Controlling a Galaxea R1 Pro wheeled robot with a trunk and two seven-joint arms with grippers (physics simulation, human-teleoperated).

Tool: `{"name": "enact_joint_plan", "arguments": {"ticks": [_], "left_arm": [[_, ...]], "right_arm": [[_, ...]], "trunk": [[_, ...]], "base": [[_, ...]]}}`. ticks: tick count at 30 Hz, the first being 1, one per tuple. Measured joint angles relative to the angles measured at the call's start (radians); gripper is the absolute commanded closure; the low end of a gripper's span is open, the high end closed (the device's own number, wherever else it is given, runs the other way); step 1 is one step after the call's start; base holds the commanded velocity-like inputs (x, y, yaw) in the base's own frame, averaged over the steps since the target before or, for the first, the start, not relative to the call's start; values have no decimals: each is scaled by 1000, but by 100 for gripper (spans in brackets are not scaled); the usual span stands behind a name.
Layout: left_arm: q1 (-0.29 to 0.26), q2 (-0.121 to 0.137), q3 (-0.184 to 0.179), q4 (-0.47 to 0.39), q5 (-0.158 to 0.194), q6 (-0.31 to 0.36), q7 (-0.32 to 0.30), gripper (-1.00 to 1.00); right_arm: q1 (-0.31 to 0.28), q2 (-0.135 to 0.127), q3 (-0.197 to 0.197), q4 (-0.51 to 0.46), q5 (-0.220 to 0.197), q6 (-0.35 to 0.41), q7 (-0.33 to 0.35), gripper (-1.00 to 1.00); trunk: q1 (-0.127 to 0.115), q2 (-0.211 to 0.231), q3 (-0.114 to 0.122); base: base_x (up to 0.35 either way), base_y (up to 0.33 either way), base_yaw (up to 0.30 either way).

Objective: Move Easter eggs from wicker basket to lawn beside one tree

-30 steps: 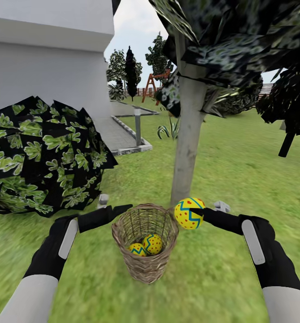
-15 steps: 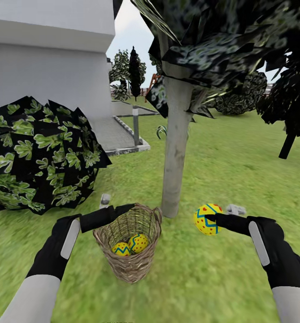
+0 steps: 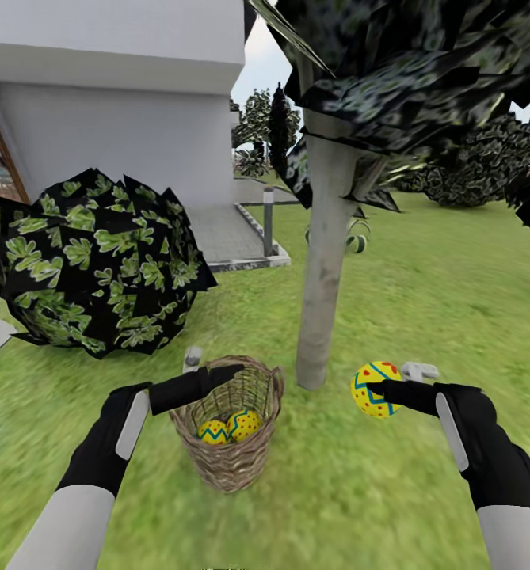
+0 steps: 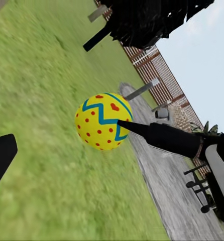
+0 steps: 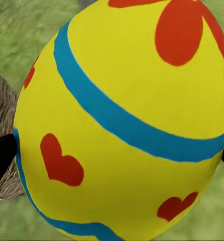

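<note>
**One egg in your right gripper, two in the basket**

Your right gripper (image 3: 373, 389) is closed around one egg (image 3: 375, 389), holding it above the lawn (image 3: 423, 317), to the right of the tree (image 3: 324, 261) and near the foot of its trunk. In the right wrist view the egg (image 5: 124, 120) sits close between the two dark fingertips (image 5: 2, 155), showing a blue band, red hearts and a red flower. From the left wrist view you see the same egg (image 4: 103, 121) against the grass, with a dark finger of the right gripper touching its side.

The basket (image 3: 231, 463) stands upright on the lawn, left of the trunk and just in front of it. Two eggs (image 3: 231, 427) lie side by side at its bottom, touching each other.

Your left gripper (image 3: 209, 372) hangs over the basket's far-left rim with nothing in it; its fingers are apart, one dark finger (image 3: 193, 386) reaching across the rim. A leafy bush (image 3: 98, 261) stands further left, before a white building (image 3: 114, 95).
</note>
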Motion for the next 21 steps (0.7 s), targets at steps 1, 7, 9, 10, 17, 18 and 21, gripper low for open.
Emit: {"name": "enact_joint_plan", "arguments": {"ticks": [1, 7, 9, 10, 17, 18, 21], "left_arm": [[0, 0, 0, 1, 0, 0, 0, -100], [0, -18, 0, 26, 2, 1, -3, -100], [0, -34, 0, 28, 3, 2, -4, -100], [0, -43, 0, 32, 4, 2, -4, -100], [0, -61, -1, 248, 215, -1, -7, -100], [12, -65, -8, 258, 220, 0, -7, -100], [94, -70, -112, 255, 222, -7, -7, -100]], "right_arm": [[0, 0, 0, 0, 0, 0, 0, 100], [0, 0, 1, 15, 30, -1, -8, 100], [0, 1, 0, 17, 73, -13, -12, 100], [0, 1, 0, 22, 84, -20, -13, 100], [0, 1, 27, 209, 145, -169, -19, 100], [0, 2, 34, 220, 147, -187, -20, 100], [0, 13, 42, 235, 150, -221, -20, 100]], "trunk": [[0, 0, 0], [0, 0, 0], [0, 0, 0], [0, 0, 0], [0, 0, 0], [0, 0, 0], [0, 0, 0]], "base": [[-64, -348, 298], [-185, -294, 298], [-236, -251, 298], [-244, -239, 298], [-243, -235, 298], [-234, -231, 298], [-162, -124, 298]]}}
